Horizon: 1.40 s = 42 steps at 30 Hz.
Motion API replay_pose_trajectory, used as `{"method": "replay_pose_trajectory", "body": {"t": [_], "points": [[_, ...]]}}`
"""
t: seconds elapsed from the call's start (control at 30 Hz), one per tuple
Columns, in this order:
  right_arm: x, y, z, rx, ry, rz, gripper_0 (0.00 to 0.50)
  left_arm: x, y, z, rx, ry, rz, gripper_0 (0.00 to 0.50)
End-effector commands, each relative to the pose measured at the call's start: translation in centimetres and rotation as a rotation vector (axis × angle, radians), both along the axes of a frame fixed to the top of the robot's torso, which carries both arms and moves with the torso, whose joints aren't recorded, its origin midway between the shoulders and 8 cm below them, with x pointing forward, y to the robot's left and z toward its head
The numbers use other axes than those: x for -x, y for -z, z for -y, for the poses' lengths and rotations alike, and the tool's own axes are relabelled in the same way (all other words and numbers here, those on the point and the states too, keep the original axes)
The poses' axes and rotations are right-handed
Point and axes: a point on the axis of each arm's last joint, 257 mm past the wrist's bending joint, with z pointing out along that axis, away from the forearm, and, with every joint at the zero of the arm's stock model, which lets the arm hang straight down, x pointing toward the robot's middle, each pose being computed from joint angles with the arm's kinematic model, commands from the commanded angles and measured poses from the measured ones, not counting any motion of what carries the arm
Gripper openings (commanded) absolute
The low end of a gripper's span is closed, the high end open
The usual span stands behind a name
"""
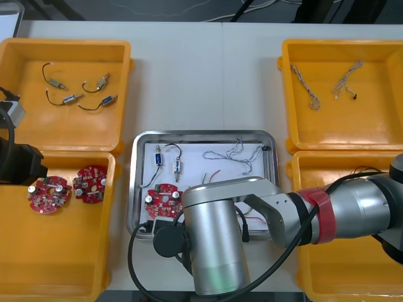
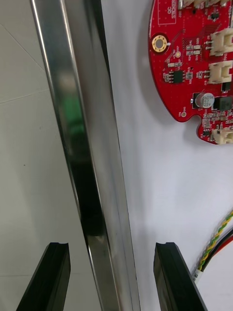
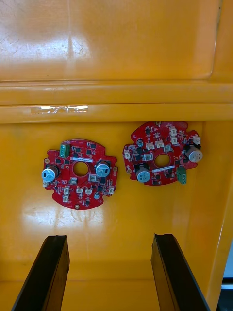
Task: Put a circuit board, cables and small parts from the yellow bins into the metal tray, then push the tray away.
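The metal tray (image 1: 135, 182) lies between the bins, white inside. It holds a red circuit board (image 1: 162, 200), two small metal parts (image 1: 159, 156), a blue and white cable (image 1: 236, 153) and a red and yellow cable (image 2: 218, 243). My right arm (image 1: 252, 214) reaches across to the middle of the tray's near edge. There my right gripper (image 2: 110, 248) is open, with one finger on each side of the shiny tray rim (image 2: 92, 146). The board (image 2: 194, 63) lies beyond the inner finger. My left gripper (image 3: 109, 240) hangs open over two boards (image 3: 80, 172) in the near left bin.
The far left yellow bin (image 1: 19, 56) holds several small metal parts (image 1: 75, 94) with black cables. Twisted cables (image 1: 315, 88) lie in the far right bin. Two spare boards (image 1: 47, 194) sit in the near left bin. Bare table stretches beyond the tray's far edge.
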Motion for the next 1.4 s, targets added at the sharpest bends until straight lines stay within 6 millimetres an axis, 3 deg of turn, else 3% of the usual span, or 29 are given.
{"method": "replay_pose_trajectory", "body": {"t": [0.03,0.53,0.57,0.6,0.63,0.7,0.77,0.8,0.83,0.9,1.4], "points": [[-0.2,-0.6,-1.5,0.008,-0.088,0.029,0.5,0.6,-0.8,-1.4,-0.077,0.056,-0.001,0.5],[0.0,-0.1,-1.5,0.015,-0.093,0.021,0.5,0.6,-0.8,-1.4,-0.077,0.056,-0.001,0.5],[0.0,-0.1,-1.5,0.015,-0.094,0.021,0.417,0.6,-0.8,-1.4,-0.077,0.056,-0.001,0.5],[0.0,-0.1,-1.5,0.015,-0.094,0.021,0.376,0.6,-0.8,-1.4,-0.077,0.056,-0.001,0.5],[0.0,-0.1,-1.5,0.016,-0.096,0.021,0.376,0.6,-0.8,-1.4,-0.077,0.056,-0.001,0.5],[-0.1,-0.2,-1.5,0.017,-0.099,0.025,0.157,0.6,-0.8,-1.4,-0.077,0.056,-0.001,0.5],[-0.2,-0.3,-1.6,0.016,-0.099,0.03,0.133,0.6,-0.8,-1.4,-0.077,0.056,-0.001,0.5],[-0.3,-0.3,-1.6,0.016,-0.099,0.033,0.037,0.6,-0.8,-1.4,-0.077,0.056,-0.001,0.5],[-0.3,-0.3,-1.5,0.017,-0.1,0.034,0.022,0.6,-0.8,-1.4,-0.077,0.056,-0.001,0.5],[-0.8,-0.5,-1.5,0.017,-0.101,0.05,0.0,0.6,-0.8,-1.4,-0.077,0.056,-0.001,0.5],[-4.9,-3.6,-1.1,0.029,-0.112,0.158,0.0,0.6,-0.8,-1.4,-0.077,0.056,-0.001,0.5]]}}
